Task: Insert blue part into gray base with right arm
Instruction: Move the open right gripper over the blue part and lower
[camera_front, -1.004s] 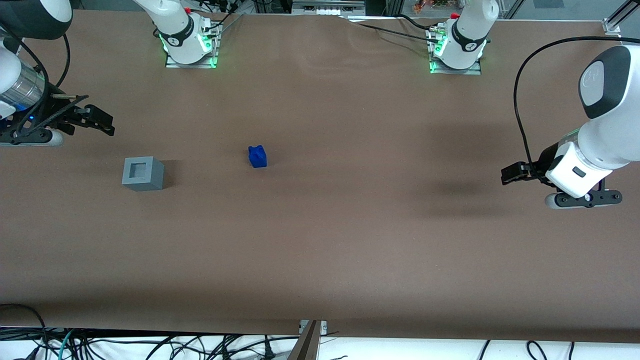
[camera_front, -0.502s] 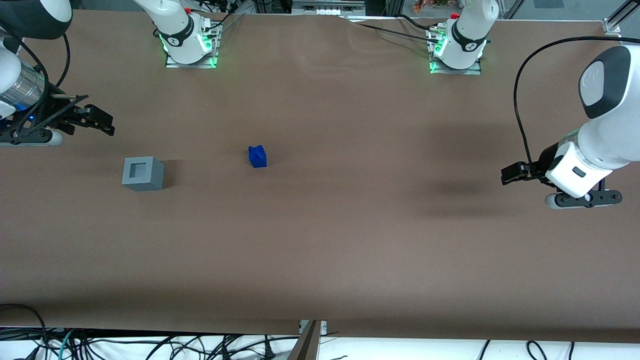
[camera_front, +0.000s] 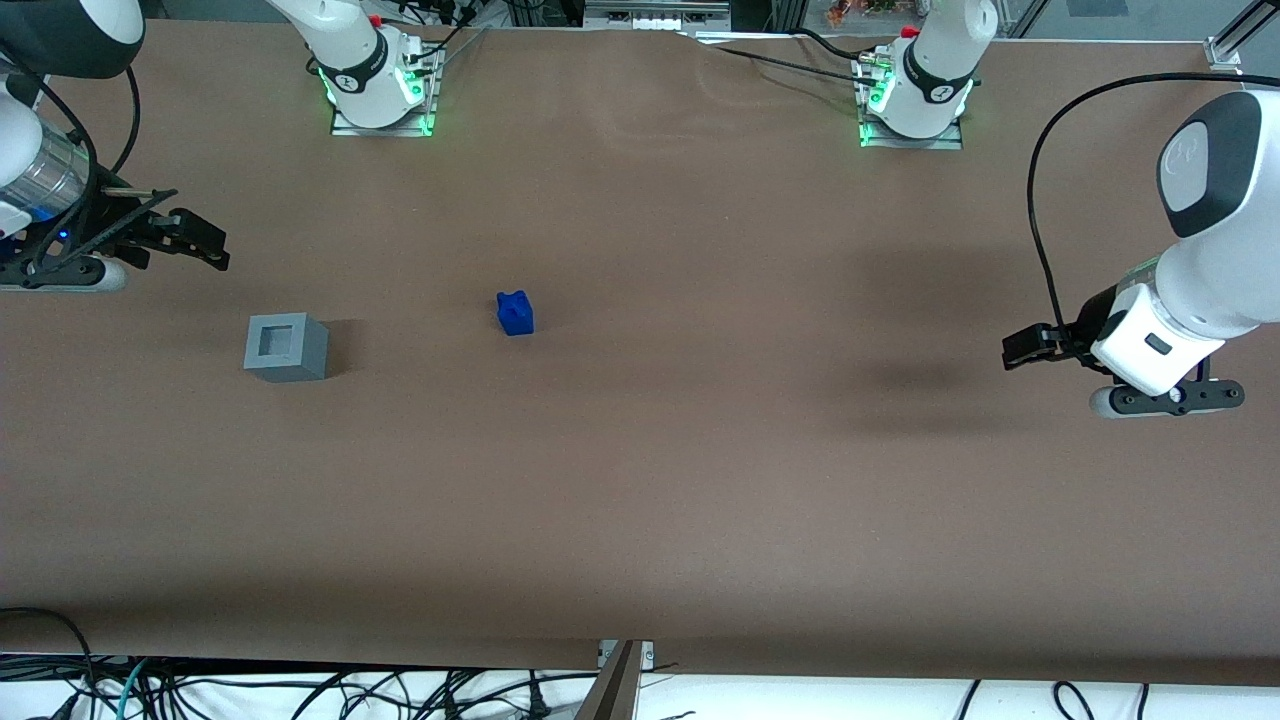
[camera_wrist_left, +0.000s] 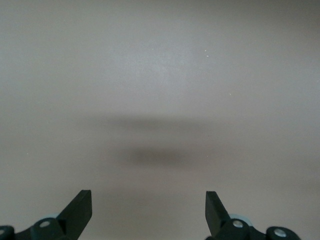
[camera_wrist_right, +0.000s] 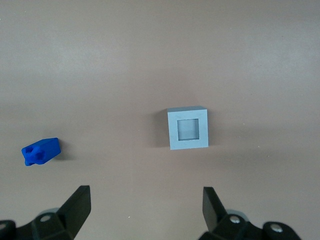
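Note:
The blue part (camera_front: 515, 313) lies on the brown table, its two nubs pointing away from the front camera; it also shows in the right wrist view (camera_wrist_right: 41, 151). The gray base (camera_front: 286, 347) stands beside it toward the working arm's end, recess up and empty, and shows in the right wrist view (camera_wrist_right: 188, 128). My right gripper (camera_front: 200, 245) hovers above the table at the working arm's end, farther from the front camera than the base, apart from both objects. In the right wrist view it (camera_wrist_right: 146, 200) is open and empty.
Two arm bases (camera_front: 375, 75) (camera_front: 915, 85) with green lights stand at the table's edge farthest from the front camera. Cables hang below the near edge (camera_front: 300, 690). The parked arm (camera_front: 1180, 300) stays at its own end.

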